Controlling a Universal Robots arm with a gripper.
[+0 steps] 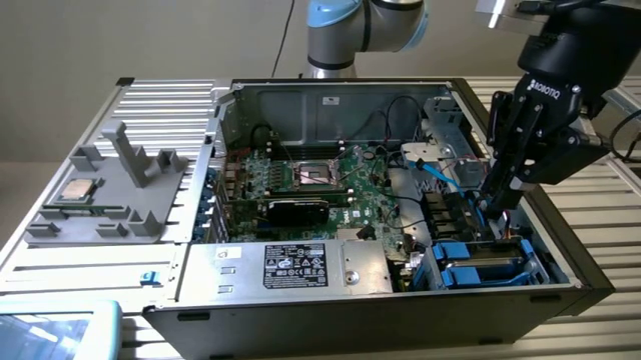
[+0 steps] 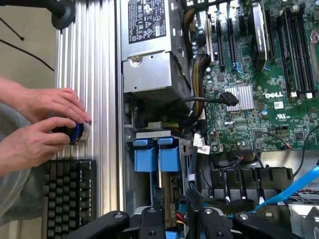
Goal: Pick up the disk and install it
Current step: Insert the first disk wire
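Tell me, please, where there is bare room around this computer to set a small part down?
Free: the ribbed panel behind the grey holder, and the slats before it. Crowded: the case corner where the gripper reaches by the blue carriers, and the strip where hands work a knob beside a keyboard.

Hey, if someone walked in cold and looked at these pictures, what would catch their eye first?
Probably the open computer case with its green motherboard exposed, and the black robot hand reaching down into the drive bay at the exterior view's right. Bright blue carriers stand out just below it. In the wrist view, a person's hands rest on a round knob beside a keyboard.
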